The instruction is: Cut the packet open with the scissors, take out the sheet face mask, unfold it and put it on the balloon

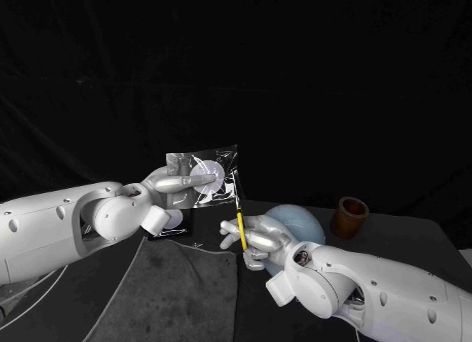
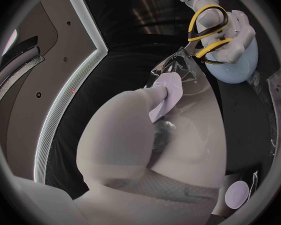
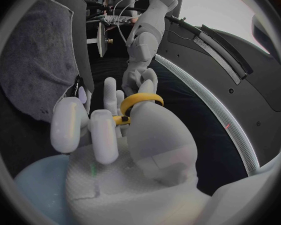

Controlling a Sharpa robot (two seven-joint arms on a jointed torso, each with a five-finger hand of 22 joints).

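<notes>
Clear plastic packet (image 1: 205, 171): held up in the air above the worktop (image 1: 421, 242), roughly upright with its flat face toward the head camera. Its contents cannot be made out.
Left hand (image 1: 180, 184): fingers closed on the packet's left side at about mid-height; the packet extends both above and below them.
Right hand (image 1: 262, 242): fingers curled through and around the yellow handles of the scissors (image 1: 240, 224), just below and beside the packet.
Scissors: blades point upward and their tip reaches the packet's lower right edge. Whether the blades are parted or closed cannot be told.
Balloon (image 1: 303, 222): pale blue, sitting low just behind the right hand, with nothing on it.
Grey cloth (image 1: 185, 285): lies flat on the worktop beneath both hands.
Brown cup (image 1: 349, 216): stands upright just beyond the balloon, apart from both hands.
Work done: packet lifted and presented, scissors taken up and brought to its edge.
Work outstanding: no cut is plainly visible, so I judge the opening step is in hand and not finished. Removal of the sheet mask, its unfolding and its placing on the balloon all remain.
Assessment: early stage, roughly the first of four steps.
</notes>
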